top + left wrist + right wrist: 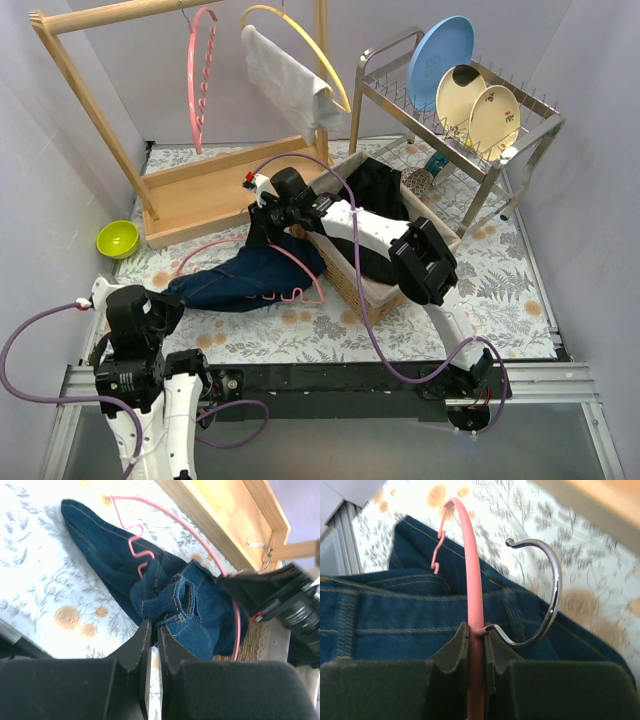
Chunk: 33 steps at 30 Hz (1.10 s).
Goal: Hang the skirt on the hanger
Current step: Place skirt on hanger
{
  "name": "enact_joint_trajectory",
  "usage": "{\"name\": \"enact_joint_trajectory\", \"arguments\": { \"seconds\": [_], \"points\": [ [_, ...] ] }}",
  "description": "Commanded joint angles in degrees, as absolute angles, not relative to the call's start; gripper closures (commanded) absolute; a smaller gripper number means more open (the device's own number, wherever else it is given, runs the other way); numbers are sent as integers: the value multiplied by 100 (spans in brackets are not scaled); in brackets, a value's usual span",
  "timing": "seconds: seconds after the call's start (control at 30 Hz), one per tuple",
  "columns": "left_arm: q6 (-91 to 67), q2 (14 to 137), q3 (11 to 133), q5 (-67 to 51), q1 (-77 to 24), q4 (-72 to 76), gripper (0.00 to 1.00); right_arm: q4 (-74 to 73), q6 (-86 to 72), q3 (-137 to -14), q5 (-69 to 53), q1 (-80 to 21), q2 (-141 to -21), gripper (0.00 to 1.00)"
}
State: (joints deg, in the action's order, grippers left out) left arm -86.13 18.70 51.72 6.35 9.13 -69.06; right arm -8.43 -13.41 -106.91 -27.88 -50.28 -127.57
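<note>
Floral cloth covers the table [500,290], with pale walls close on both sides. Bare cloth lies open in front of the skirt [245,278] and to its left as far as a green bowl [117,238]. Behind it runs the wooden rack [200,195] base, and a wicker basket [347,283] stands just beside its right end.

The skirt is dark blue denim with tan stitching. It lies crumpled left of centre, its waistband bunched into folds. A thin pink hanger [472,580] with notched shoulders and a curved metal hook [545,595] rests over it.

The right gripper [476,630] is clamped on the hanger's neck beside the hook. The left gripper [154,627] is closed on the bunched denim.
</note>
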Motion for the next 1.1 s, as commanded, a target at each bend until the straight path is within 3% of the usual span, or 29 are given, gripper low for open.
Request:
{"name": "enact_joint_trajectory", "arguments": {
  "seconds": [0.0,0.17,0.5,0.77,0.87,0.97,1.07],
  "points": [
    [-9096,1697,6078,1765,905,-7434,100,-686,-879,-10476,-2575,-4720,-12182,99],
    [-9325,1521,6864,2329,642,-7743,100,-703,-896,-10556,-2724,-4693,-12164,99],
    [-10186,887,5889,2145,-272,-7963,100,-931,-308,-10898,-2610,-4676,-11435,99],
    [-9739,827,5994,1794,-387,-7972,100,-1037,167,-10679,-2646,-4807,-10759,99],
    [-9808,809,5460,1223,-395,-7963,99,-1125,386,-10652,-2540,-4957,-10574,99],
    [-9906,1019,5036,739,-395,-7928,55,-1256,650,-10574,-2347,-5167,-10477,99],
    [-9449,1090,5778,694,-387,-7682,34,-1161,931,-9944,-2075,-5335,-10293,99]
  ]
}}
